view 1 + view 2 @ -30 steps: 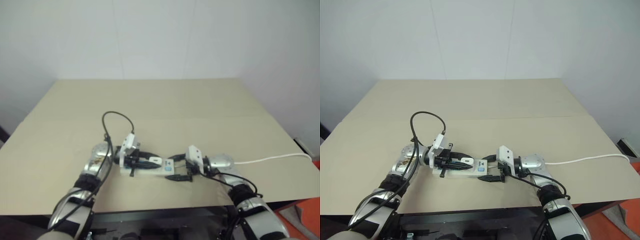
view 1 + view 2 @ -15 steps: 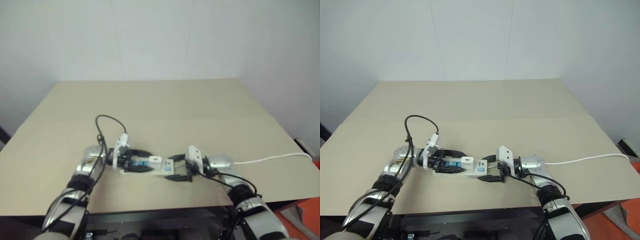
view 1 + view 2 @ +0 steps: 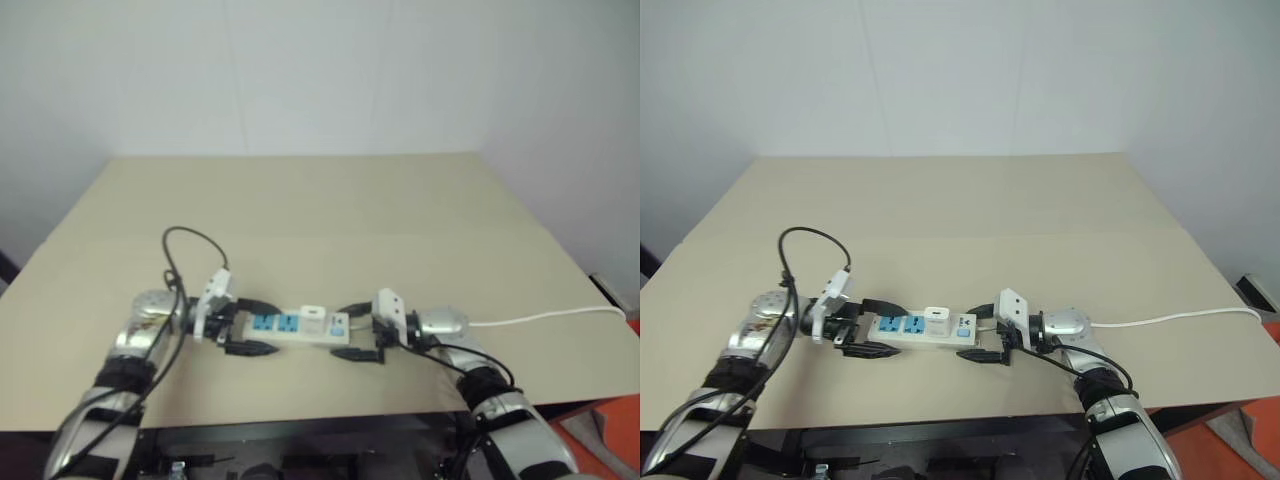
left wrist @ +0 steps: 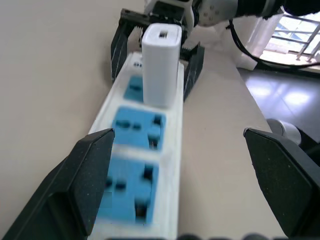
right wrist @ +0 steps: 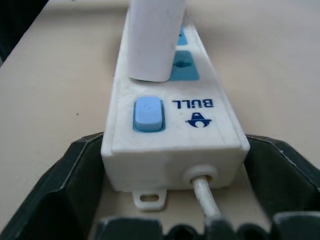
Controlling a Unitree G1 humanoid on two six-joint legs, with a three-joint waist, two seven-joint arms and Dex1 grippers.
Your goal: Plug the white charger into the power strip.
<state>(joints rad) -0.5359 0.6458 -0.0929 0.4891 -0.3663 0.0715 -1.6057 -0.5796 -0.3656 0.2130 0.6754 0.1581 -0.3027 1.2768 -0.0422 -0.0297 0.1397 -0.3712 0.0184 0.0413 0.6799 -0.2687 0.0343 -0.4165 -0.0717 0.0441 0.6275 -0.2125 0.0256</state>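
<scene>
I log: white charger [image 3: 936,317] upright in power strip [image 3: 922,331] on tabletop [image 3: 970,220]; left tool [image 3: 868,327] spread wide, empty; right tool [image 3: 984,338] spread, straddling the strip's cord end.

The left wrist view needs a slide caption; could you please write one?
White charger standing upright in the power strip, seen between the open left end effector's fingers.

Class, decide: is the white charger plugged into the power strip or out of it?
Plugged in: the white charger stands upright on the power strip, seated on a blue socket panel.
</scene>
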